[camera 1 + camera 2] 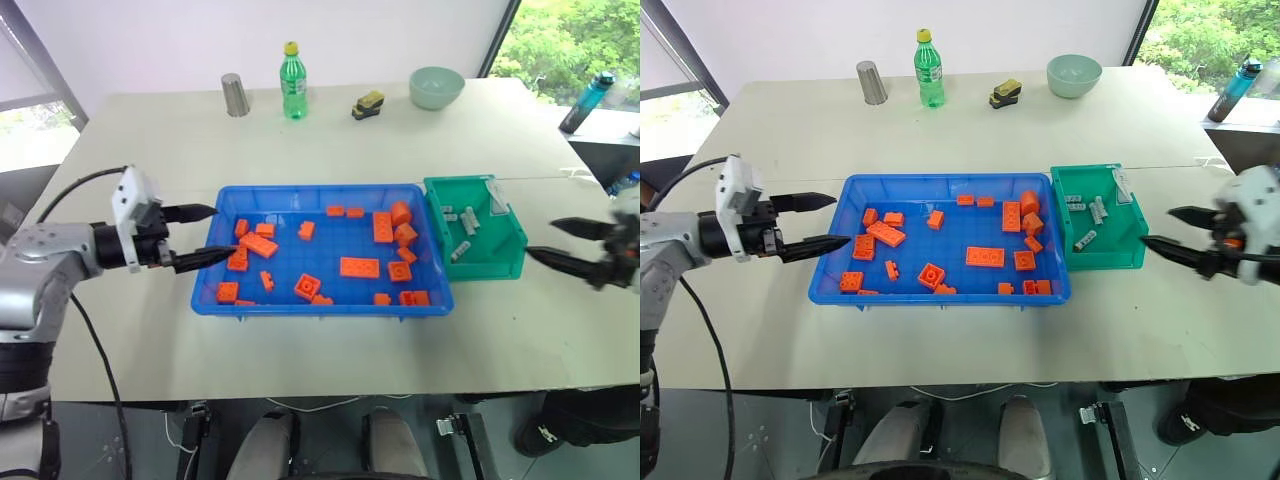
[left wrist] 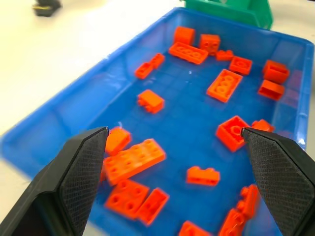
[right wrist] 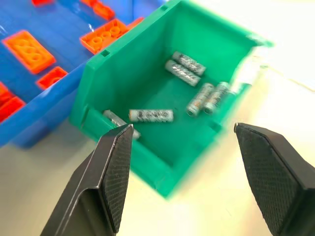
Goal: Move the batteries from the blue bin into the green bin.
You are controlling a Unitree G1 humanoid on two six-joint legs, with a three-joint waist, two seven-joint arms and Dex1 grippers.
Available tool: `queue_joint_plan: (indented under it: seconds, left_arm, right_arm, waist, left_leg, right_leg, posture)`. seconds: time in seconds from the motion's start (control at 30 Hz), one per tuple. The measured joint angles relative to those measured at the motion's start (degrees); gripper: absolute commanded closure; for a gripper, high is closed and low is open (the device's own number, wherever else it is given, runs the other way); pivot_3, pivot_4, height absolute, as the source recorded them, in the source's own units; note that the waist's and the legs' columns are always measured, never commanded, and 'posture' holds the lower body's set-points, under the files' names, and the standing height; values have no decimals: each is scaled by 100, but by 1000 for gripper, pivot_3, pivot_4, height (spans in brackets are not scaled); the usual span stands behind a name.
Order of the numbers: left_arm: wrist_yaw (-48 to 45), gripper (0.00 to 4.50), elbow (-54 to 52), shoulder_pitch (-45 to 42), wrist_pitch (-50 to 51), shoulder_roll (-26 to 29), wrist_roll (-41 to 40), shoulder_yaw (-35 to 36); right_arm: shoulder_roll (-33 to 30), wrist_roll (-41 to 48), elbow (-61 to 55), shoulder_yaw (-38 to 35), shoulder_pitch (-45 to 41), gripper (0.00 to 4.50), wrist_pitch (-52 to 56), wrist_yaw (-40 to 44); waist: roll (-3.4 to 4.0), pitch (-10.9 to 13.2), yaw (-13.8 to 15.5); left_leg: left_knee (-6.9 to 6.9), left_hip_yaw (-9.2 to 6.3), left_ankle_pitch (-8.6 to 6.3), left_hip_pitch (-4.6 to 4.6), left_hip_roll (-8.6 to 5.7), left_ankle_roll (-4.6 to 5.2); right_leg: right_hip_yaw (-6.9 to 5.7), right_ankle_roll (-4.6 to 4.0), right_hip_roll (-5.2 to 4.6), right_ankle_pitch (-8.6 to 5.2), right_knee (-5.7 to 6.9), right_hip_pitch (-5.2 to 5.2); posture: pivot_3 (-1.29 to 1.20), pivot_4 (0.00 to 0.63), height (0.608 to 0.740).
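Batteries [image 3: 151,116], silver-grey cylinders, lie in green bin [image 3: 123,73].

Six batteries [image 3: 151,115] lie inside the green bin [image 3: 128,73], which touches the blue bin [image 3: 54,105] of orange bricks [image 3: 28,50]; the right end effector [image 3: 182,147] gapes empty.

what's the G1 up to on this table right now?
It's sorting batteries out of the blue bin into the green bin. Several batteries lie in the green bin; the blue bin shows orange bricks and no battery that I can make out. The left gripper hovers at the blue bin's left edge, the right gripper sits just right of the green bin. Both have jaws open and hold nothing.
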Motion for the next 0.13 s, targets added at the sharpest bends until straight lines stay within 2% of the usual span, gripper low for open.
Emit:
queue_joint_plan:
  seconds: [0.13]
  left_arm:
    - [-159, 0, 239, -72, -135, 54, 35, 40]
  right_arm:
    - [-126, 87, 301, -78, 156, 1138, -310, 491]
  waist:
    - [0, 0, -6]
  left_leg:
    - [1, 1, 0, 3, 3, 0]
  right_leg:
    - [0, 0, 1, 0, -1, 4]
  posture:
    - [0, 150, 727]
